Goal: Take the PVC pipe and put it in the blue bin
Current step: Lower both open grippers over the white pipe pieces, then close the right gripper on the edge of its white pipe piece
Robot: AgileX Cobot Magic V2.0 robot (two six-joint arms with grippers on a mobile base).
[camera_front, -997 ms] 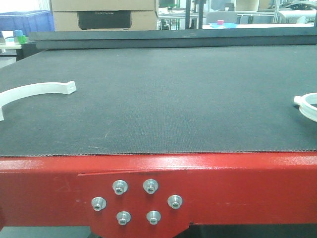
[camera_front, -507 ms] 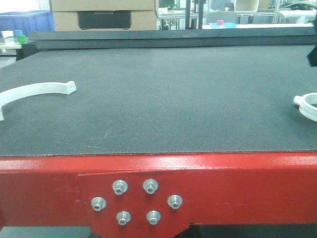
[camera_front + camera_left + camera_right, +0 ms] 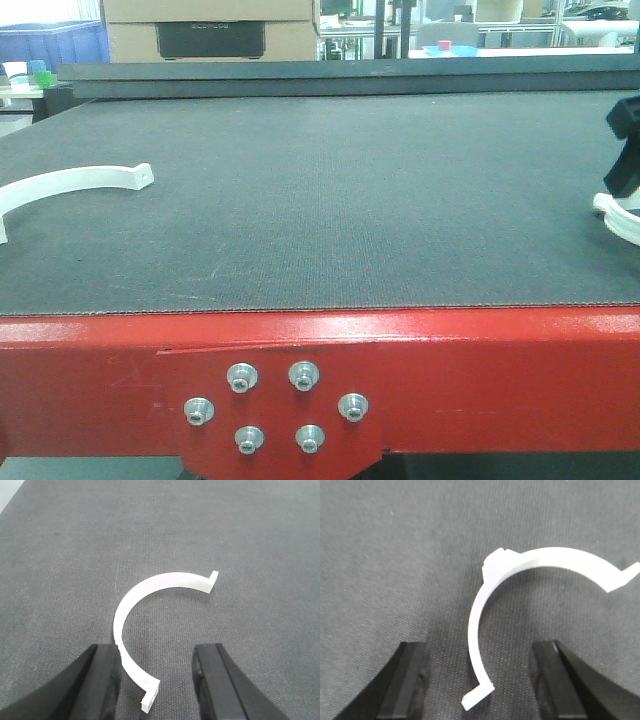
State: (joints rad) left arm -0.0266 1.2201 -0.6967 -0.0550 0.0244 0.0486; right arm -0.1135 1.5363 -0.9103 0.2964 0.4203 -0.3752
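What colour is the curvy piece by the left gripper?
The curvy piece is white. The left wrist view shows it best.
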